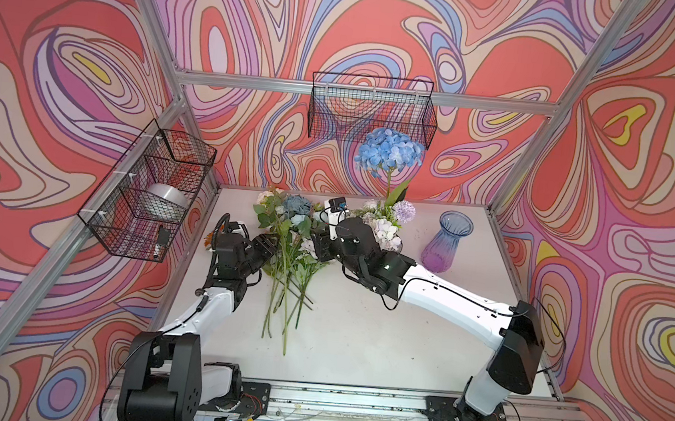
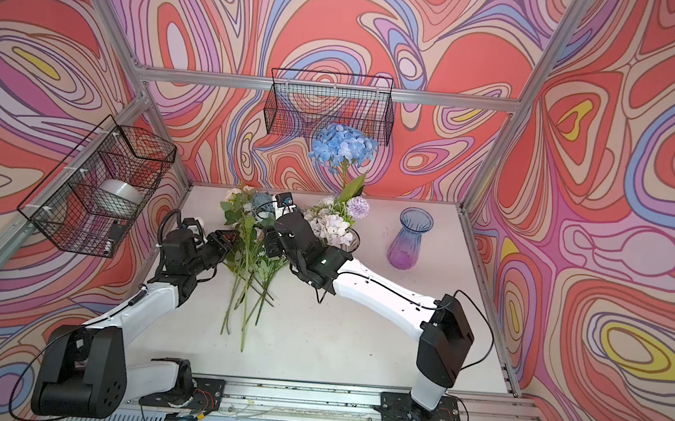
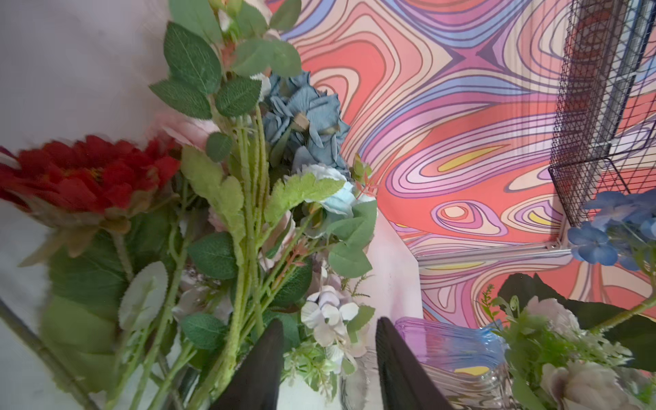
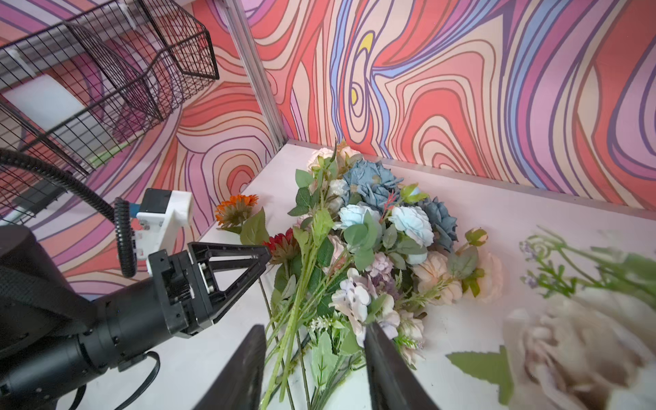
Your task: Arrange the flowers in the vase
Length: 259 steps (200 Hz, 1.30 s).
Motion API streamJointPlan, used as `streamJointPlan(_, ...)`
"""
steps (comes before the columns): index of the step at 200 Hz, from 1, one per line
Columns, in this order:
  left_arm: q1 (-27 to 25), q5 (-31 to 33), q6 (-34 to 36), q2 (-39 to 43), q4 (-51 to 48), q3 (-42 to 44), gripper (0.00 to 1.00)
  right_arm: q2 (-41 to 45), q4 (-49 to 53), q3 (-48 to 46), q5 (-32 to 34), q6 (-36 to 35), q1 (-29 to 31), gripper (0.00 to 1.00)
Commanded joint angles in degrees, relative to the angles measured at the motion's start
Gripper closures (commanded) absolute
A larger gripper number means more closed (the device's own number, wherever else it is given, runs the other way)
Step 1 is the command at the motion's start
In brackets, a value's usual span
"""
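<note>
While both arms [image 1: 445,296] stretch low toward the flowers [image 1: 288,224], left pincer [image 3: 329,321] and right pincer [image 4: 315,328] gape partway

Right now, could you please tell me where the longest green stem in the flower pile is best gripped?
Take the longest green stem on its bare lower end, where it lies apart from the other stems on the white table. Come from above, closing across it: it lies flat, and higher up leaves crowd it.
</note>
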State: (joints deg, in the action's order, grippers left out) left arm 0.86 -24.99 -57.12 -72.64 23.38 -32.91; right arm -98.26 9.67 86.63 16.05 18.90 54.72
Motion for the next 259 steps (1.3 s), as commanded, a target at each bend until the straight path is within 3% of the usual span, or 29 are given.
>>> streamJointPlan(1, -1.0, -2.8, -2.8, -1.0, 0.6, 0.3, 0.55, 2.1, -1.4, -0.6, 1.0, -0.8, 0.2, 0.52)
streamJointPlan(51, -5.3, 0.7, -1.7, -0.5, -6.0, 1.3, 0.55, 3.0, -1.5, -1.2, 1.8, -1.1, 0.2, 0.52)
streamJointPlan(115, -6.5, 5.8, 1.5, -2.1, -8.4, 1.1, 0.55, 4.1, -1.6, -1.8, 1.4, -0.9, 0.1, 0.52)
streamJointPlan(164, -7.2, 5.1, -0.3, -8.0, -1.7, 0.4, 0.57, 3.3, -1.9, -1.1, 0.1, -0.8, 0.8, 0.52)
streamJointPlan(186, -7.2, 3.9, -1.5, -10.8, 1.9, -0.2, 0.65, 2.9, -1.6, -1.0, 0.6, -0.9, 1.4, 0.52)
streamJointPlan(215, -7.2, 2.4, -2.5, -12.2, 4.8, -1.7, 0.89, 2.0, -1.2, -1.3, 0.1, 0.1, 2.0, 0.55)
streamJointPlan(228, -7.1, 2.5, -2.5, -11.5, 4.5, -2.1, 1.0, 1.2, -1.1, -1.5, -0.7, 0.5, 2.8, 0.61)
streamJointPlan(259, -7.1, 4.8, 0.1, -5.4, -0.5, -3.3, 1.0, -1.5, 0.0, -1.7, -2.4, 0.9, 5.8, 0.61)
